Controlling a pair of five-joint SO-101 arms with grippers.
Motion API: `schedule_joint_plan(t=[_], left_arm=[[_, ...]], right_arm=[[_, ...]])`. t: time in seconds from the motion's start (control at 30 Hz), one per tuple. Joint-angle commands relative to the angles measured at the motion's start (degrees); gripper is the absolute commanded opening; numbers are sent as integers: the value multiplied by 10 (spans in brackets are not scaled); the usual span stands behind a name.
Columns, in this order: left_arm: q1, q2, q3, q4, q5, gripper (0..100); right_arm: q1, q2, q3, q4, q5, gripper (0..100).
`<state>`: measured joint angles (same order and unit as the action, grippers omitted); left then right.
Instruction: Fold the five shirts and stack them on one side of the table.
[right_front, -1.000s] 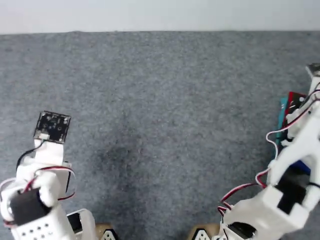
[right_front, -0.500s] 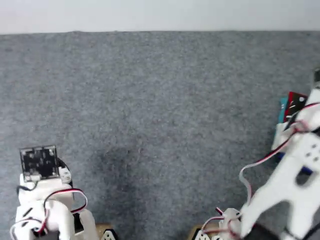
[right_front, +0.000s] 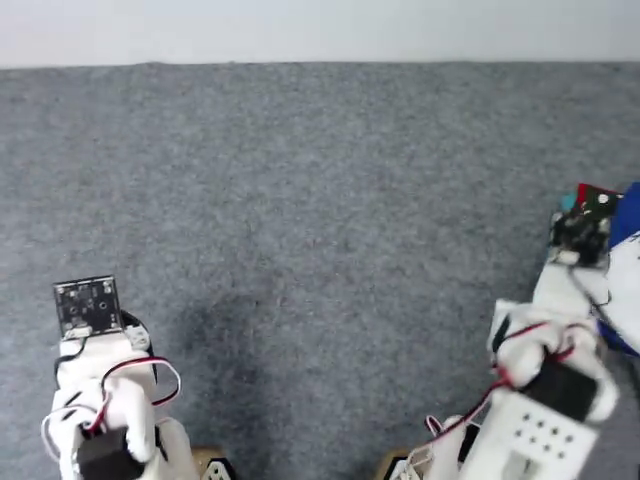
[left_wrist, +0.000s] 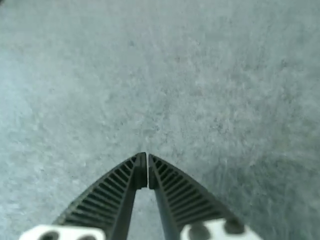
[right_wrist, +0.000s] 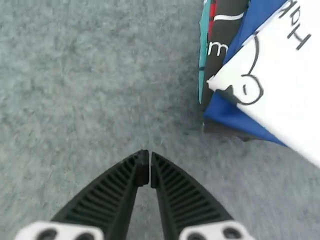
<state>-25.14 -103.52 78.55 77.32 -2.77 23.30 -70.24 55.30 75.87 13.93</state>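
A stack of folded shirts (right_wrist: 260, 75) lies by the right edge of the grey table; a blue one with a white printed panel is on top, with black, red and teal layers under it. In the high view the shirt stack (right_front: 622, 228) peeks out behind the right arm. My right gripper (right_wrist: 150, 159) is shut and empty, hovering over bare felt just short of the stack. My left gripper (left_wrist: 147, 162) is shut too, nothing in it, above bare felt at the near left. The left arm's wrist board (right_front: 88, 305) marks where it sits.
Grey felt (right_front: 330, 200) covers the whole table up to the pale wall (right_front: 320, 30) at the back. The two arm bases (right_front: 300, 465) stand at the near edge.
The right arm has pulled back from the stack toward the near edge and folded down. The left arm drew back toward its base, then shifted slightly.
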Motion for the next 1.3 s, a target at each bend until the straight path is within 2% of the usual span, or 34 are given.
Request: schedule_joint_plan(t=[0.0,0.17,0.43,0.53,0.83,1.03,1.1,1.27], left_arm=[[18,-1,30,-23,6,14],[89,-1,53,-25,7,14],[135,-1,117,-110,26,14],[144,-1,131,-116,24,14],[157,0,180,-203,26,14],[158,1,178,-202,31,14],[158,1,178,-182,65,14],[155,1,179,-90,242,14]], right_arm=[[-22,-88,80,-29,-5,9],[-48,-190,178,-25,-1,10],[-57,-336,322,-22,-1,12],[-78,-338,345,12,-1,12],[-179,-337,383,3,-7,12],[-230,-337,411,-36,-98,9],[-237,-337,411,-44,-113,9],[-231,-335,411,-25,-130,9]])
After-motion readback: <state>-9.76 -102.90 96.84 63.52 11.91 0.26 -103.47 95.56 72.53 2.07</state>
